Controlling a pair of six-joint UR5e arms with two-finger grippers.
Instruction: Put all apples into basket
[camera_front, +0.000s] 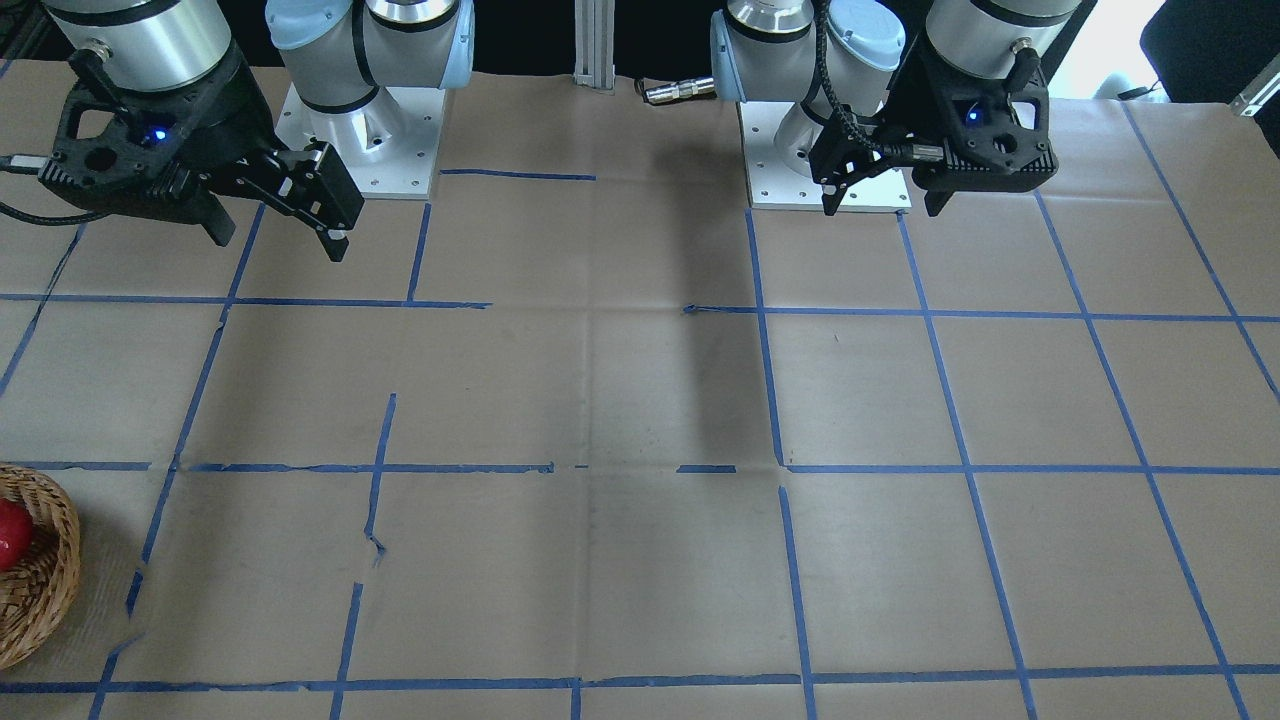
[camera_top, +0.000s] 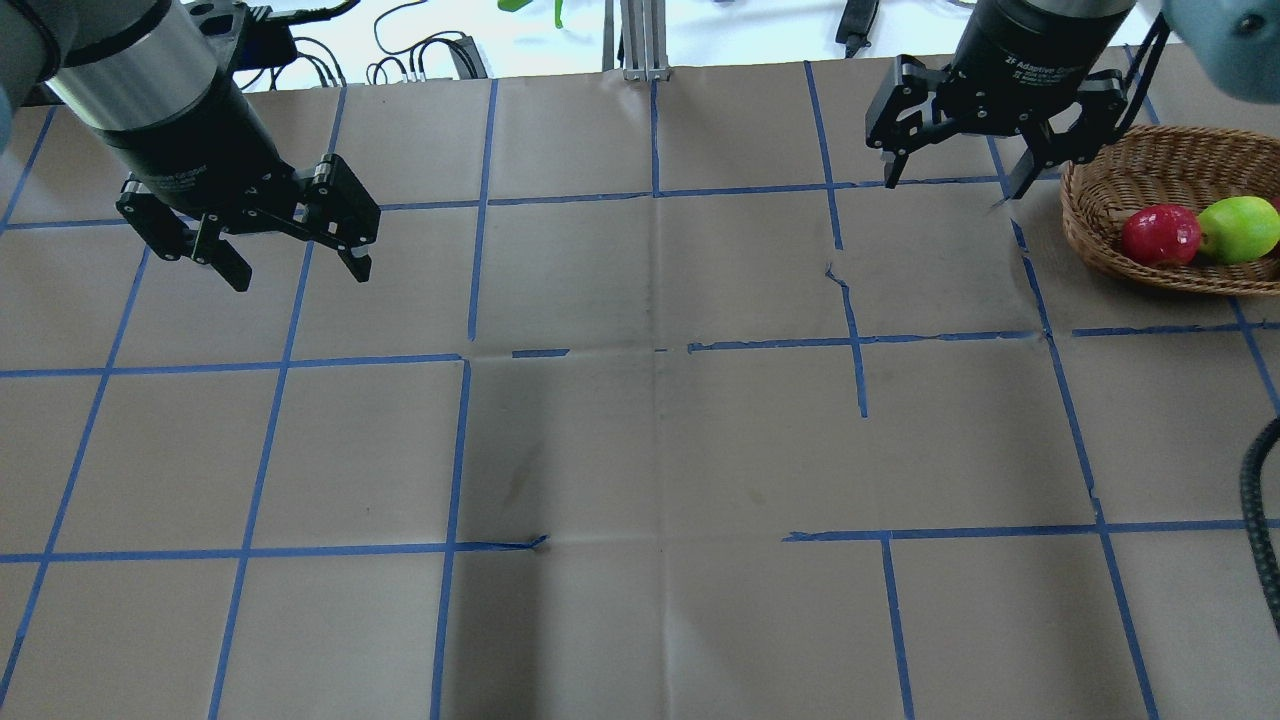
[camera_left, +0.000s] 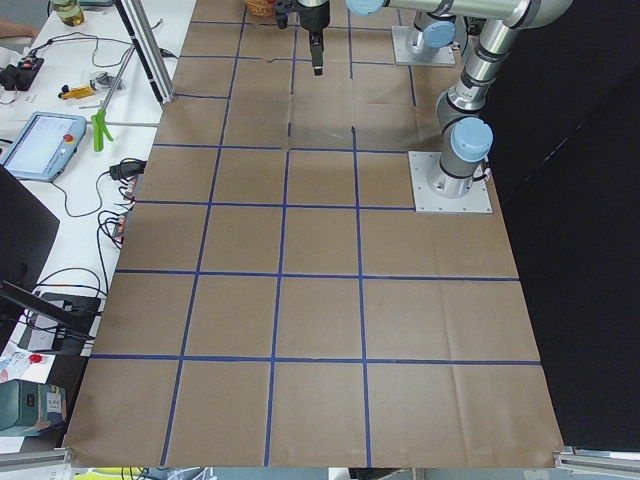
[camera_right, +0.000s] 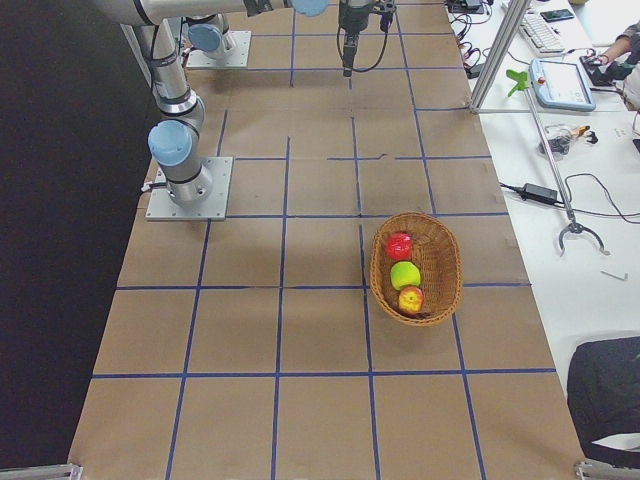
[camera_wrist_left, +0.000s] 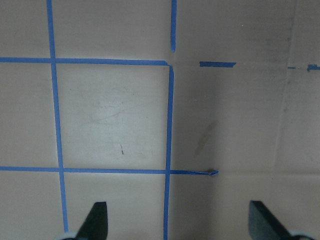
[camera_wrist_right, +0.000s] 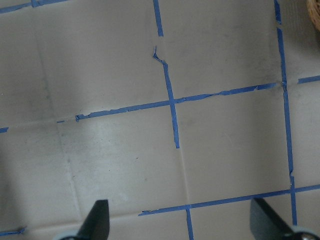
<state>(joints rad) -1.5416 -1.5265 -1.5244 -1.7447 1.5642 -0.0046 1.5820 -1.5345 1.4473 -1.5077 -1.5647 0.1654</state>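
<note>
The wicker basket stands at the table's right end and also shows in the exterior right view and the front view. All three apples lie in it: the red one, the yellow-green one and the red-and-yellow one. The overhead view shows the red apple and the green apple. My right gripper hangs open and empty just left of the basket. My left gripper hangs open and empty over the far left of the table.
Brown paper with a blue tape grid covers the table. The two arm bases stand at the robot's edge. A black cable hangs at the right edge. Both wrist views show bare paper and tape, the right one also the basket's rim.
</note>
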